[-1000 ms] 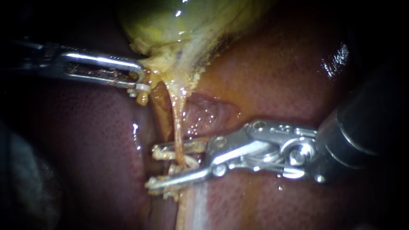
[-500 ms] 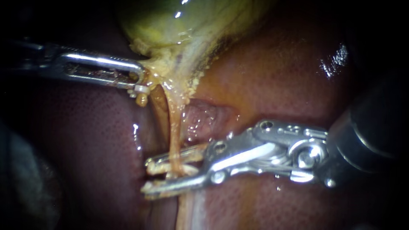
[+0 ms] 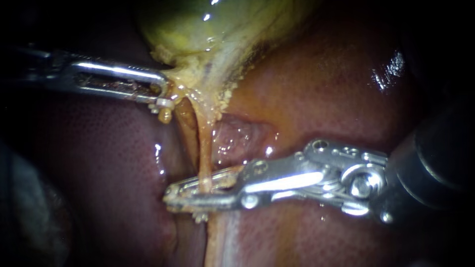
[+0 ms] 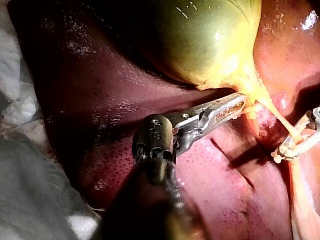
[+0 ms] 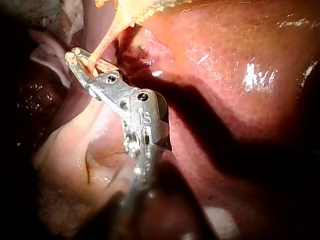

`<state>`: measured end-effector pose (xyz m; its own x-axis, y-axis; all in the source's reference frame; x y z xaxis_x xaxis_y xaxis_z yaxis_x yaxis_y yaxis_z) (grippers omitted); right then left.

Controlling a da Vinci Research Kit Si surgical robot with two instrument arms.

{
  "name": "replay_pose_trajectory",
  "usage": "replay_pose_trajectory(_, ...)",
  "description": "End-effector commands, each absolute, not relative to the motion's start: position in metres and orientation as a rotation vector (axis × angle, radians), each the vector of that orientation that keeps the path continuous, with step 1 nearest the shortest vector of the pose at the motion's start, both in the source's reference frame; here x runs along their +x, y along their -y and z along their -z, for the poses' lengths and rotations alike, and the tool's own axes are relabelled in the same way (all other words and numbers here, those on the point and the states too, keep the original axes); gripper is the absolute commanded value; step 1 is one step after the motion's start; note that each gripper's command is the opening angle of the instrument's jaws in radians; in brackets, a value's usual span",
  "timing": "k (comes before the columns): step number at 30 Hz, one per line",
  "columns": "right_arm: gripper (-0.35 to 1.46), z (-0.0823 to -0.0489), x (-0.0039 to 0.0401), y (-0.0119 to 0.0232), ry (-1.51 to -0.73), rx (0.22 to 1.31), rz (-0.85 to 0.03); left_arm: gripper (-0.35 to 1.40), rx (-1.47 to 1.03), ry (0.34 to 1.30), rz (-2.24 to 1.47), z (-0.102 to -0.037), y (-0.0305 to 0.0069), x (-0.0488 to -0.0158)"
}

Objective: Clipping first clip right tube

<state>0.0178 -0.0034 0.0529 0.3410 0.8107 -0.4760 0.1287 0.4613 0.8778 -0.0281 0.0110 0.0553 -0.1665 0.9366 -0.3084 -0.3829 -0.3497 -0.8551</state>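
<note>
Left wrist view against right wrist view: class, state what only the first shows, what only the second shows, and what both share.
Only the left wrist view shows the rounded green-yellow body of the gallbladder and my left instrument, its jaws shut on the gallbladder's narrow end. Only the right wrist view shows a pale fold of tissue beside the shaft of my right instrument. Both show the liver, the thin tube, and the right instrument's jaws shut on that tube.
</note>
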Motion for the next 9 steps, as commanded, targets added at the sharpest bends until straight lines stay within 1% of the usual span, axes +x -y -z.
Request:
replay_pose_trajectory(1, -0.35, -0.0528, 0.0179, 0.0035, -1.159, 1.020, -0.560, -0.35, -1.071, 0.773, -1.700, -0.0553, -0.0110, -0.0281)
replay_pose_trajectory(5, -0.35, -0.0530, 0.0179, 0.0035, -1.151, 1.030, -0.574, -0.35, -1.071, 0.773, -1.701, -0.0554, -0.0110, -0.0281)
replay_pose_trajectory(9, -0.34, -0.0538, 0.0179, 0.0037, -1.145, 1.034, -0.581, -0.35, -1.071, 0.774, -1.701, -0.0554, -0.0111, -0.0281)
